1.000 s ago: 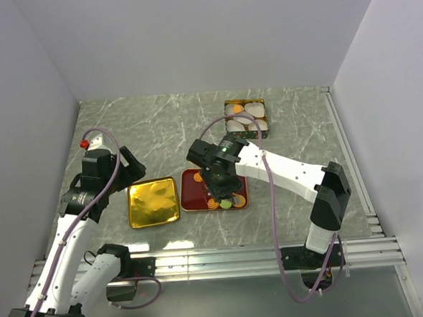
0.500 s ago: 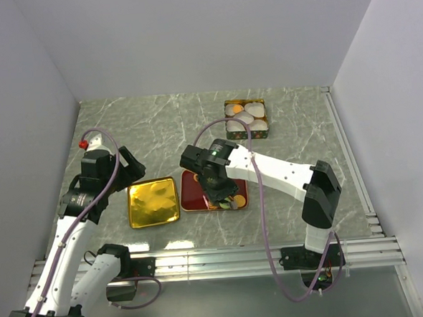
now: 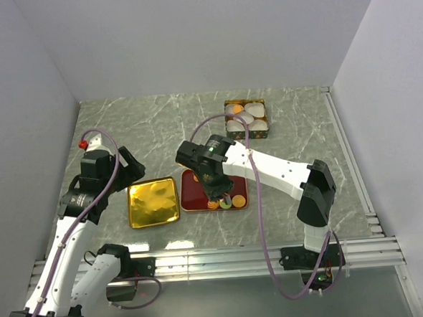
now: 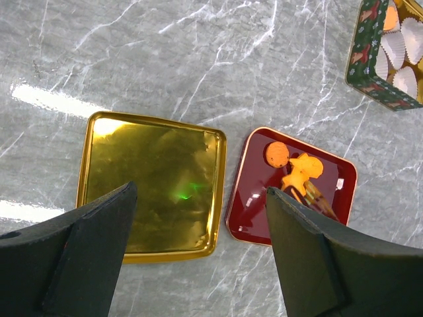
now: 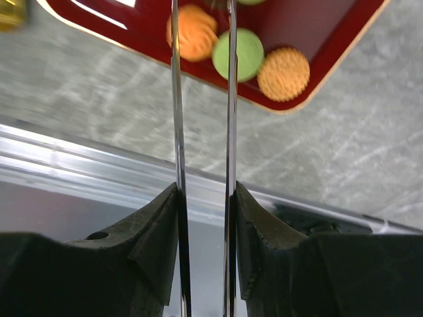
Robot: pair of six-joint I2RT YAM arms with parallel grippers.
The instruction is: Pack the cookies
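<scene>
right tool [image 3: 213,188] shifted left over cookies [image 5: 239,54] | grip unclear | left tool [image 4: 199,193] wide apart, empty

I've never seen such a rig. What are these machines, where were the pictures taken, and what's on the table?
These are two robot arms, each ending in a two-finger gripper. One picture looks down from above; the others come from a camera on each wrist. On the table lie a gold tray, a red tray with cookies, and a tin of paper cups. The left gripper is open and empty. The right gripper reaches over the red tray; whether it holds anything is unclear.
</scene>
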